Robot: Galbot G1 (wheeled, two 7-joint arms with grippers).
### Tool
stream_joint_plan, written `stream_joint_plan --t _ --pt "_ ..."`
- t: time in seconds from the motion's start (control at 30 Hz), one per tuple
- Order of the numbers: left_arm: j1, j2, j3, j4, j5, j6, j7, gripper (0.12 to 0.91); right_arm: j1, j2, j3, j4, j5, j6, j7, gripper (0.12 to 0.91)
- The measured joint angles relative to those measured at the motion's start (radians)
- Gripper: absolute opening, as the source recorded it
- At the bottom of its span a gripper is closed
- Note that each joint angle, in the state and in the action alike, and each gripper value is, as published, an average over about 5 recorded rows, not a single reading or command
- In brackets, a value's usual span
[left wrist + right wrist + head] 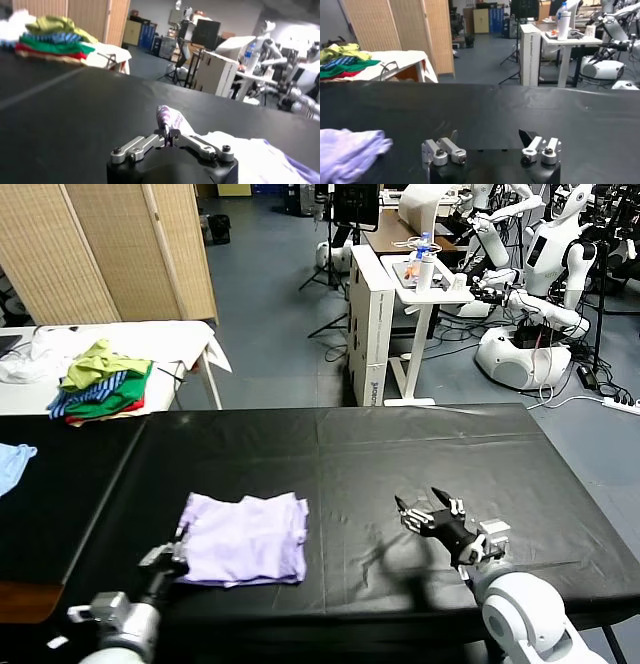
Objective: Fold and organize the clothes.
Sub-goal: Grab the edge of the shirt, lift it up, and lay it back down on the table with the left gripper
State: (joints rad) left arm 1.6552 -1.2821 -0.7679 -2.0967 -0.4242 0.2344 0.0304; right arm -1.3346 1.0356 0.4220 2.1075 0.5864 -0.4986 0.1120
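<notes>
Left fingers (pixel 164 131) pinch the T-shirt (pixel 247 539) edge.

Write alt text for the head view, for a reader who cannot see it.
A folded lavender T-shirt lies on a black table, its left edge pinched by the left gripper. The right gripper hovers open over bare table to the shirt's right. A heap of colourful garments sits on a white table behind.

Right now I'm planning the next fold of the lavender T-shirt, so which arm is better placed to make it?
Left. The left gripper is shut on the left edge of the lavender T-shirt. The right gripper hovers over bare table with jaws open, clear of the fabric, so it would have to reach across first.
</notes>
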Motion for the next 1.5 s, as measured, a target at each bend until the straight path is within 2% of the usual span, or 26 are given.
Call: stream_joint_plan --t 0.27,0.4,0.5,0.57,0.67,0.8,0.9,1.13,1.23,1.37,1.43,1.5 --pt "0.104 0.260 -0.232 -0.013 -0.118 0.011 -0.002 0.178 0.002 0.015 -0.008 -0.019 -0.004 0.009 -0.005 0.907" --pt "0.151 0.323 -0.325 -0.044 -0.158 0.038 -0.033 0.178 0.004 0.020 -0.016 -0.028 -0.010 0.014 -0.009 0.907" --pt "0.155 0.324 -0.335 -0.090 -0.164 0.071 -0.078 0.178 0.001 0.025 -0.021 -0.031 -0.017 0.015 -0.010 0.907" --pt "0.141 0.305 -0.308 -0.132 -0.165 0.095 -0.110 0.178 -0.005 0.026 -0.020 -0.029 -0.022 0.015 -0.010 0.907" --pt "0.106 0.253 -0.221 -0.201 -0.186 0.124 -0.143 0.178 -0.017 0.023 -0.012 -0.021 -0.028 0.015 -0.010 0.907" --pt "0.063 0.162 -0.064 -0.262 -0.251 0.143 -0.175 0.178 -0.037 0.021 0.007 -0.015 -0.037 0.016 -0.010 0.907" --pt "0.031 0.090 0.055 -0.269 -0.254 0.145 -0.183 0.178 -0.054 0.027 0.018 -0.012 -0.051 0.016 -0.010 0.907" --pt "-0.049 -0.074 0.289 -0.184 -0.128 0.118 -0.175 0.178 -0.070 0.040 0.020 -0.002 -0.073 0.009 -0.006 0.907" --pt "-0.066 -0.129 0.353 -0.133 -0.077 0.107 -0.165 0.178 -0.065 0.037 0.015 0.001 -0.063 0.000 -0.006 0.907" --pt "-0.068 -0.169 0.403 -0.091 -0.017 0.102 -0.134 0.200 -0.050 0.026 -0.002 0.008 -0.022 -0.024 -0.007 0.907" --pt "-0.062 -0.175 0.419 -0.084 0.009 0.101 -0.117 0.290 -0.040 0.018 -0.020 0.011 0.007 -0.038 -0.004 0.907" --pt "-0.054 -0.175 0.427 -0.085 0.037 0.096 -0.094 0.422 -0.025 0.008 -0.047 0.016 0.041 -0.056 0.004 0.907"
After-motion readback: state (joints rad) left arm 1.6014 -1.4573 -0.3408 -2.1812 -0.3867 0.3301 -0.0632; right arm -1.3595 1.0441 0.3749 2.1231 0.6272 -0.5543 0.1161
